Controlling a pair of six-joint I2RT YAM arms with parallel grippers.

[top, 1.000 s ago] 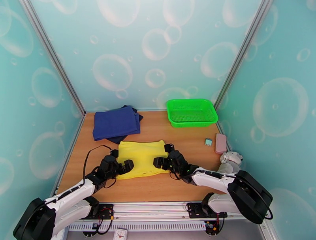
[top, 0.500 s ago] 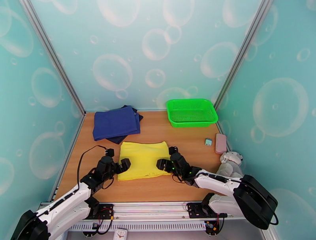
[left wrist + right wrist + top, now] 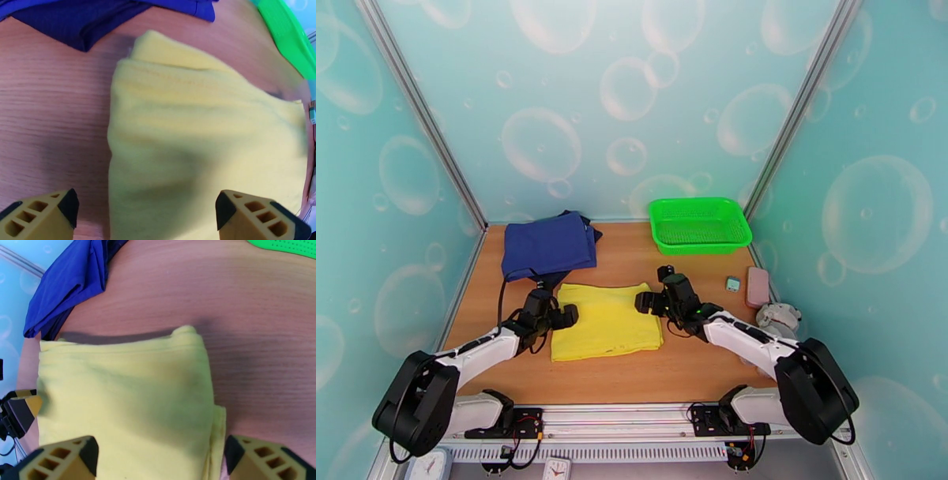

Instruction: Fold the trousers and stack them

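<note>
Trousers (image 3: 607,322): a yellow folded rectangle at mid-table, flat on the wood, slightly wider left-to-right than deep. That wider run is your long axis.

Left gripper (image 3: 555,314): jaws wide apart, nothing between them, at the bundle's left edge. From the left wrist the cloth lies ahead and under the span of the fingers.

Right gripper (image 3: 652,296): jaws also spread and empty, at the far right corner. The right wrist view has the fold's right edge just inside the right finger.

So the bundle sits between your two tools, one per short side.

Navy stack (image 3: 549,249): behind and left of the trousers, near but not touching, closer to the left arm. If it is the stacking place, the carry runs far-left.

Writing: none legible. The cloth is plain.
</note>
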